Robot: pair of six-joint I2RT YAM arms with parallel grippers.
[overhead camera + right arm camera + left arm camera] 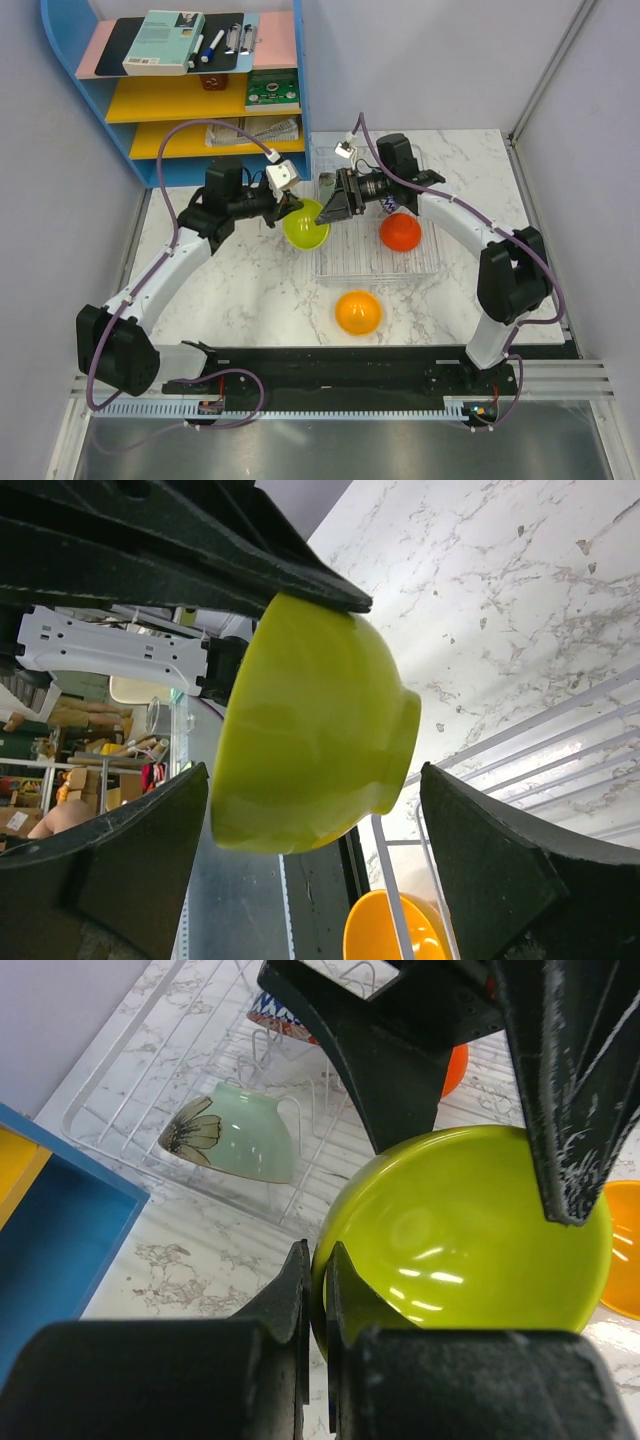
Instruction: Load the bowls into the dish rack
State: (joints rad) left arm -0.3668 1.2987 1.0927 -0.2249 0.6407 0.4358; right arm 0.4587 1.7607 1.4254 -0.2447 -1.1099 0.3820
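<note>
The place is seen to be a robotics laboratory test cell. A marble-patterned table is closed in at the back and sides by plain pale panels. At the table's near edge a left arm and a right arm are bolted to a black base plate fronted by an aluminium rail. Purple cables are looped along the arms.

At the table's far left corner a blue-and-yellow shelf unit is stood, on which a book, markers and a green book are kept. Kitchen ware is present too: a clear dish rack on the table and a lime green bowl above it. Past the table's edge, cluttered shelving with cardboard boxes is glimpsed in the right wrist view.
</note>
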